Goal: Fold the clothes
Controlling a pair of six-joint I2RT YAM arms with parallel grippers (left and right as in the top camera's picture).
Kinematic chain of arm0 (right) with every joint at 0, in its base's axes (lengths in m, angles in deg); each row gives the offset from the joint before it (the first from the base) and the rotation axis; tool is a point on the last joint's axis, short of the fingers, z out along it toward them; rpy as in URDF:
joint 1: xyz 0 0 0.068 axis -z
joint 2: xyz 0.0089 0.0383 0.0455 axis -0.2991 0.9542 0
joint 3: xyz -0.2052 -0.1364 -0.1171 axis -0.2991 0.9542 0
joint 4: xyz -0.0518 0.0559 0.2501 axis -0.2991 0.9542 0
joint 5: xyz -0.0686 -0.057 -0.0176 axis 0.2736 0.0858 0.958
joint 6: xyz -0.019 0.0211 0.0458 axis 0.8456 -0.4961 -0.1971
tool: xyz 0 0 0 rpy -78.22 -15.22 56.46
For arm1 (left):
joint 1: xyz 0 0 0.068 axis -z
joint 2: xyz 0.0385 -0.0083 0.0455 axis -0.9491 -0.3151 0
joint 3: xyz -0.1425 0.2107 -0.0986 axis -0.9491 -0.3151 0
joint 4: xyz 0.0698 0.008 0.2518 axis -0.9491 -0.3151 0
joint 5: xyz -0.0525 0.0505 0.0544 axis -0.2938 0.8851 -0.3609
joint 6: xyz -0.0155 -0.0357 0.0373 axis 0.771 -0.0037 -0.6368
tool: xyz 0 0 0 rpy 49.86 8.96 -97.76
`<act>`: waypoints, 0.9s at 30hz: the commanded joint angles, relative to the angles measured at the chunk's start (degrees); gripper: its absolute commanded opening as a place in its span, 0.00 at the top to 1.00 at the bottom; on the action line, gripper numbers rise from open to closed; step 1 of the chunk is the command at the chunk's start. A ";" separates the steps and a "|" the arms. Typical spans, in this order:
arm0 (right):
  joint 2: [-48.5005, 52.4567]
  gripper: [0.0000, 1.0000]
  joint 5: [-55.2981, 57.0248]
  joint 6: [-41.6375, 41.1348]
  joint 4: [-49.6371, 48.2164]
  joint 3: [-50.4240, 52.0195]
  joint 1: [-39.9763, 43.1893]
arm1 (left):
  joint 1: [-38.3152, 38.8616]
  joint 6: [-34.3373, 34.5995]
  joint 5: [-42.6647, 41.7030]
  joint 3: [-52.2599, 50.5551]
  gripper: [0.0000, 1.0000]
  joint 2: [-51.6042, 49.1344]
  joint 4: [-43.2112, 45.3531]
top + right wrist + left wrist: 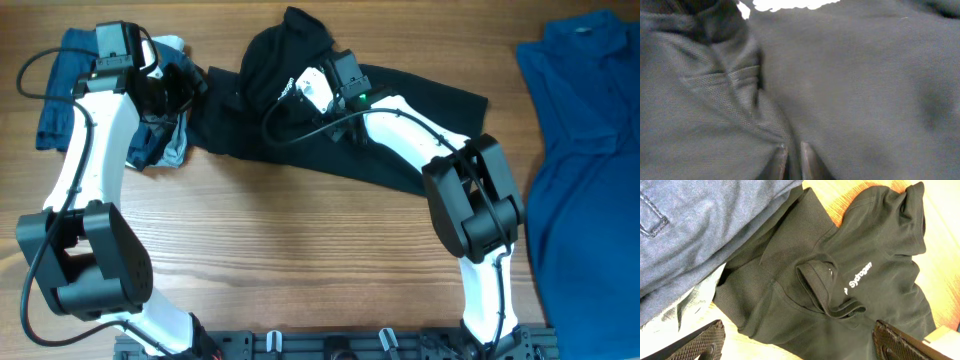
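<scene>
black T-shirt (255,60) bunched on far side of worktop (300,260), touching navy garments (60,70) | right arm bent, reaching left; right claw (792,162) low, opening over the shirt | left arm stretched forward; left claw (797,347) spread wide above shirt

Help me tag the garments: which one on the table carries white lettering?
The black short-sleeved T-shirt of soft fabric, mid-table: white lettering on its chest. The bright blue shirt at right and dark navy folded garments at left show none.
</scene>
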State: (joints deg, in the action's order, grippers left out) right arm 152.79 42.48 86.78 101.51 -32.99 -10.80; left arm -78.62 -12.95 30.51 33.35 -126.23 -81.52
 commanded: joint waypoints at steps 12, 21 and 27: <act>-8.15 0.51 4.26 -9.60 22.73 3.02 1.79 | 0.00 -0.94 -0.46 0.26 0.05 1.44 0.20; -7.72 0.51 15.21 -9.55 9.86 10.56 2.01 | 0.00 -0.94 -0.46 0.26 0.05 1.42 0.20; -7.72 0.49 20.09 -8.07 1.51 10.56 8.98 | 0.00 -0.94 -0.46 0.26 0.05 1.42 0.17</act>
State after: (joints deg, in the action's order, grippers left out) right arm 144.83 60.06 78.13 104.71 -22.65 -6.19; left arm -78.62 -12.95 30.51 33.37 -126.23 -81.47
